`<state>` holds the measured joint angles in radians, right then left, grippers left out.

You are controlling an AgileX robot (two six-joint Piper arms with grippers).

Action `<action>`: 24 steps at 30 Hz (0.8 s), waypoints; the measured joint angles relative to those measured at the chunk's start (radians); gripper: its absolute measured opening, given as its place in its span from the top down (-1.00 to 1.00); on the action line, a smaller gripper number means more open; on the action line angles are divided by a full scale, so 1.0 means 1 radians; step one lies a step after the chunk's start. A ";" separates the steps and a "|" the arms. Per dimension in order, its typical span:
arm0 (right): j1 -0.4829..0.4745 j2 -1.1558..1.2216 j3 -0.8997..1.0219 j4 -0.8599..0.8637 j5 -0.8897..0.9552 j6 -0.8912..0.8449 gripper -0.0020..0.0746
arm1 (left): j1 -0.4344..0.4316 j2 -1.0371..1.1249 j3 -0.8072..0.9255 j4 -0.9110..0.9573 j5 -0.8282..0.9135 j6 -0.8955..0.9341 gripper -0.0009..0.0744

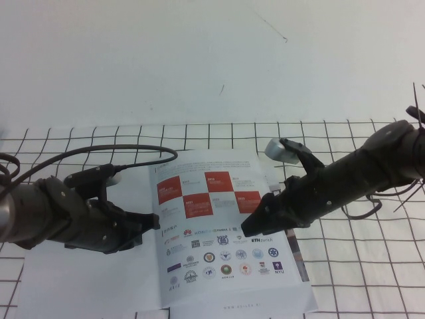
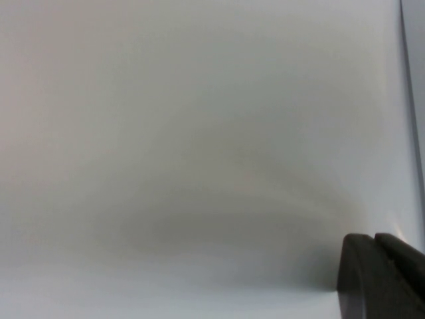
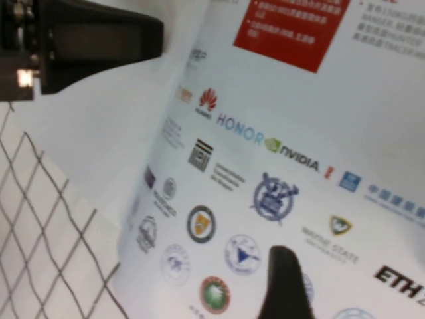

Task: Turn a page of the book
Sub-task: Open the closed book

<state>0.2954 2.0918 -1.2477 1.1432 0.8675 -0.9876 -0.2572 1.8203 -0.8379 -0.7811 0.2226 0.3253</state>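
Note:
The book (image 1: 300,256) lies open on the grid cloth. Its right-hand page (image 1: 219,232) faces up, with red checker squares above rows of small logos (image 3: 279,199). The left-hand side is a plain blank white sheet (image 1: 80,279), which fills the left wrist view (image 2: 199,133). My left gripper (image 1: 151,221) rests low on that blank sheet beside the spine, its fingers (image 2: 372,272) together with nothing between them. My right gripper (image 1: 255,227) hovers open over the logo page near its right side. Both of its fingers (image 3: 285,282) show in the right wrist view, one of them just above the logos.
The white cloth with a black grid (image 1: 372,266) covers the table on both sides of the book. A bare white surface (image 1: 199,53) lies beyond it. The left arm's black cable (image 1: 133,151) arcs above the book's top-left corner.

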 joint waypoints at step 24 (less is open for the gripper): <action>-0.008 0.038 -0.114 -0.287 -0.033 0.234 -0.23 | 0.000 0.000 -0.001 -0.004 0.000 0.004 0.98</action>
<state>0.2872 2.1299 -1.3617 0.8559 0.8345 -0.7537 -0.2572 1.8203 -0.8388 -0.7852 0.2226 0.3292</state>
